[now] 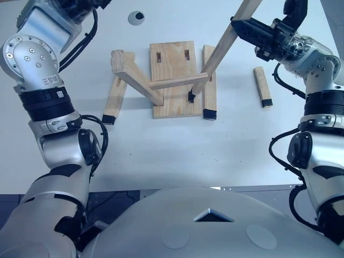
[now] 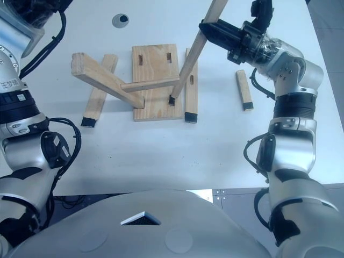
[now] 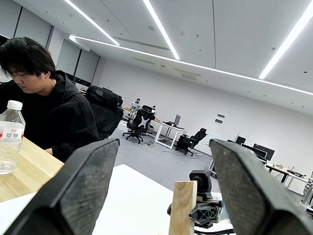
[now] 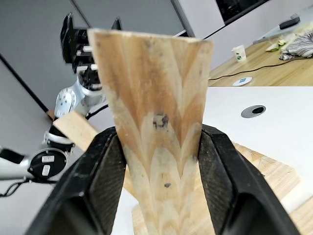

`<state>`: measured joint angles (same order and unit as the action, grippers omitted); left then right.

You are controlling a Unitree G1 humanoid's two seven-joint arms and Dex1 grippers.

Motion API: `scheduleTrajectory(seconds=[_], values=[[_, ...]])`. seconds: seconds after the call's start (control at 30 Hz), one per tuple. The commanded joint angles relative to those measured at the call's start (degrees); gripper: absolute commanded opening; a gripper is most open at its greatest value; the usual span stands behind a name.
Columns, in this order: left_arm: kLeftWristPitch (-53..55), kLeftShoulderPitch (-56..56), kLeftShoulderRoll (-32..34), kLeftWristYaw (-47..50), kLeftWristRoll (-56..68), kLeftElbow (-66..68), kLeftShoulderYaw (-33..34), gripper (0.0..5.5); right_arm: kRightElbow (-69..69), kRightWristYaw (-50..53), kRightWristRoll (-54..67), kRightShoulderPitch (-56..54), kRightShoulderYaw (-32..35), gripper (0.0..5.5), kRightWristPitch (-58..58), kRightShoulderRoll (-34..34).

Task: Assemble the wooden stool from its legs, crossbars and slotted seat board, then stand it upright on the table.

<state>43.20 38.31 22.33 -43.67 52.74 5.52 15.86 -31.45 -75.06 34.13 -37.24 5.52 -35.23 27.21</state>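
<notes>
While the left gripper gapes, a loose leg lies left of the slotted seat board; the right gripper clamps a crossbar-joined leg, its foot on the board; a short leg lies farther right.

Nothing can be read with certainty; a short line of dark lettering runs along the grey shell of the left arm, too small to make out; a plastic water bottle on the wooden bench bears a wrapped label, its print blurred; a paper cup far off carries a faint mark, illegible.
</notes>
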Motion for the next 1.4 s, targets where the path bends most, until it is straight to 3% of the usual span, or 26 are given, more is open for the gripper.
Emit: scheduleTrajectory(seconds=[0.03,0.2,0.43,0.7,0.87,1.1,1.4], values=[[-0.7,-1.1,0.5,0.4,-0.7,-1.0,0.5,3.38,2.2,-2.9,-8.9,3.3,-7.6,2.05,4.1,5.7],[-0.1,-3.2,0.8,0.4,-1.0,-3.5,-0.2,3.38,11.8,-7.3,-12.0,2.2,-13.8,2.05,7.1,11.6],[0.1,-5.2,-0.5,2.7,-0.6,-6.2,-0.2,3.38,22.2,-1.6,-11.5,5.4,-17.7,2.05,5.4,10.1],[3.7,-6.3,3.0,6.4,-2.7,-9.2,-2.4,3.38,30.5,4.3,-11.8,4.5,-21.1,2.05,0.1,11.1],[2.0,-5.9,2.0,8.8,-5.0,-5.3,-1.8,3.38,27.9,0.9,-12.5,-3.1,-23.1,2.05,-0.8,11.3],[-3.4,-3.2,2.8,19.5,-14.6,5.7,0.3,3.38,20.6,-8.7,-19.1,-12.0,-28.8,2.04,4.0,13.2],[-12.3,-11.7,2.9,26.8,-37.5,13.0,-13.4,3.38,13.4,-16.0,-25.3,-22.8,-33.7,2.04,7.7,9.7]])
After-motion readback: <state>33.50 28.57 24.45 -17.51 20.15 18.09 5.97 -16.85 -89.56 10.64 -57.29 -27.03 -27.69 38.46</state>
